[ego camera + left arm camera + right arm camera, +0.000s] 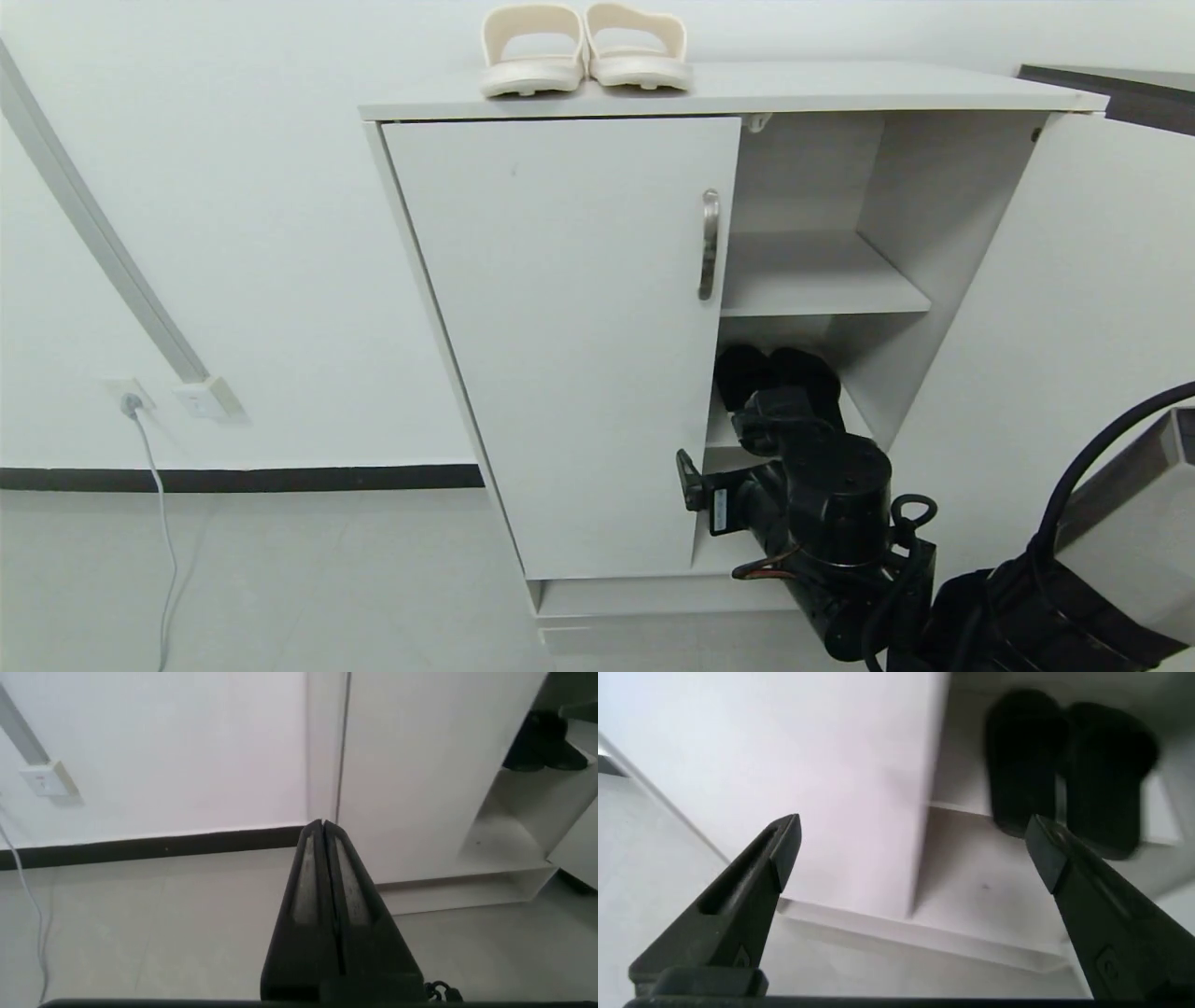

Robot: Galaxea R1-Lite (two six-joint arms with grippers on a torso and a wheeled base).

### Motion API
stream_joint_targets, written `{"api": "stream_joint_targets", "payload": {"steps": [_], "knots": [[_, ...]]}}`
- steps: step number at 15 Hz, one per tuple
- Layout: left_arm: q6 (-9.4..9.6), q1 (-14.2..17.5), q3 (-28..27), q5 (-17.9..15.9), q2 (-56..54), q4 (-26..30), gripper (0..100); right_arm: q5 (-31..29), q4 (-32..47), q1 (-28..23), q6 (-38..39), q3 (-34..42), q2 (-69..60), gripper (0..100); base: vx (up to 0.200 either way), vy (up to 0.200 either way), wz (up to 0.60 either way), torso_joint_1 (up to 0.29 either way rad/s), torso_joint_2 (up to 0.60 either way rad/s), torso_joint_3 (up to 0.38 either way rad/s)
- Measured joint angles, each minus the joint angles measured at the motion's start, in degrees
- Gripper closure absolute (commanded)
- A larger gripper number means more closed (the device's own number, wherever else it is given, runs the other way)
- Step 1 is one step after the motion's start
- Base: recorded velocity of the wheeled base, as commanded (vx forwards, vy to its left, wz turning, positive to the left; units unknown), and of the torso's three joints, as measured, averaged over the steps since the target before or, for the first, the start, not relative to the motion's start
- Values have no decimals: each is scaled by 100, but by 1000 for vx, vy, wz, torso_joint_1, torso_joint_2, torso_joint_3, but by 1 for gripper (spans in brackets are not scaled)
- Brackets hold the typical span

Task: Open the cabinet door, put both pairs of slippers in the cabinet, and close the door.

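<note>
A white cabinet (840, 89) stands against the wall. Its left door (560, 345) is closed, and its right door (1074, 308) is swung wide open. A cream pair of slippers (585, 51) rests on the cabinet top. A black pair of slippers (780, 373) (1069, 770) (547, 747) lies on the lower shelf inside. My right gripper (766, 411) (913, 831) hangs open just in front of the black pair, holding nothing. My left gripper (322, 831) is shut and empty, held back from the cabinet.
The closed door carries a metal handle (709, 245). The upper shelf (822, 280) is bare. A wall socket (201, 399) and a grey cable (163, 523) are at the left. A grey box (1139, 523) sits at the right edge.
</note>
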Motion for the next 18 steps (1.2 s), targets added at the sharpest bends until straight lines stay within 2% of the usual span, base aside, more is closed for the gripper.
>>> {"api": "stream_joint_targets", "payload": {"steps": [5, 10, 13, 18], "knots": [[-5, 0, 0, 2, 0, 0, 100, 0, 4, 11, 11, 17, 0, 0, 0, 200, 0, 3, -3, 5], [-49, 11, -1, 77, 0, -15, 100, 0, -11, 0, 20, 61, 5, 0, 0, 0, 0, 0, 0, 0], [-49, 2, 2, 80, 0, -1, 100, 28, -440, -45, -21, 121, 9, 0, 0, 0, 0, 0, 0, 0], [-49, -5, 0, 80, 0, 0, 100, 71, -621, -168, -119, 212, 11, 0, 0, 0, 0, 0, 0, 0]]}}
